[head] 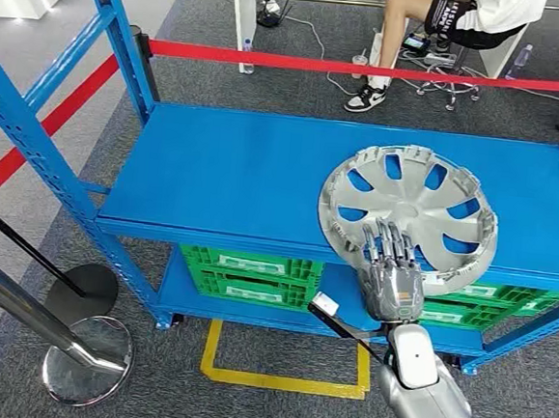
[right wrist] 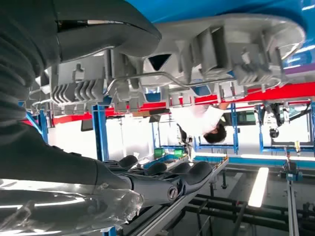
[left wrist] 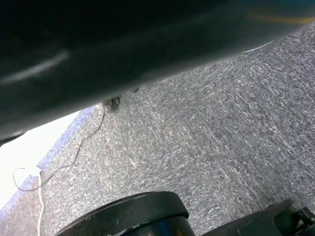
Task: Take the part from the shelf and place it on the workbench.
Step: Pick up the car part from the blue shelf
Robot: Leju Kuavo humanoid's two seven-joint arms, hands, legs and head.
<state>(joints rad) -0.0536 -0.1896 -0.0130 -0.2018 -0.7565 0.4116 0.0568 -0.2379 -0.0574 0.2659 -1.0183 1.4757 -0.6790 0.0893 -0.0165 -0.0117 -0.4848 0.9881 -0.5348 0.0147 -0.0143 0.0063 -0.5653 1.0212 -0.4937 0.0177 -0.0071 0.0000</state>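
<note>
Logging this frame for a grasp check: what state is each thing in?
Hubcap: face down on the shelf, its near edge overhanging the front.
Right hand: open, fingers over the hubcap's near rim, thumb at its underside, not yet closed.
Crates: on the lower level.
Person: seated behind the red tape.

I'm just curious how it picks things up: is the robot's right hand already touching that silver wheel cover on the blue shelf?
Cannot tell. In the head view the right hand overlaps the wheel cover's near rim; the right wrist view shows a gap between the fingers and the cover.
</note>
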